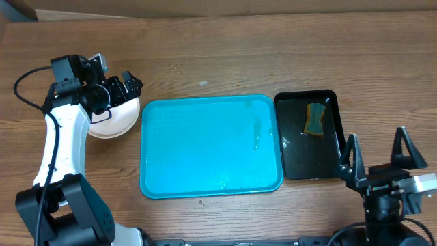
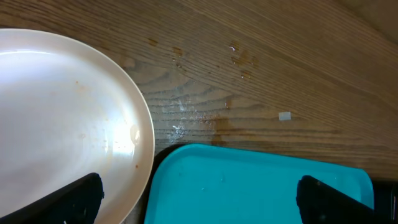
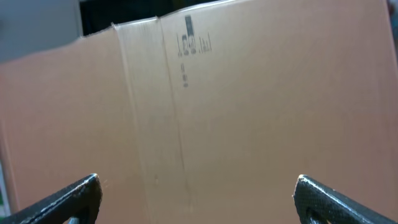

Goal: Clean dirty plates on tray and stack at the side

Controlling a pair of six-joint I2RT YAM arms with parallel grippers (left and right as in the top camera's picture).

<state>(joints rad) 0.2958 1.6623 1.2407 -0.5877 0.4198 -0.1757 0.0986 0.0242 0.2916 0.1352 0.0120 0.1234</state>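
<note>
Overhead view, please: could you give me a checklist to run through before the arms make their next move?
1. Turquoise tray free of plates: ok.
2. Plates on the table, left of the tray: ok; count: cannot tell.
3. Uppermost plate spotless: not ok, faint specks show in the left wrist view.
4. Left gripper open, holding nothing: ok.
5. Right gripper open, off the black tray: ok.
6. Sponge lying in the black tray: ok.
</note>
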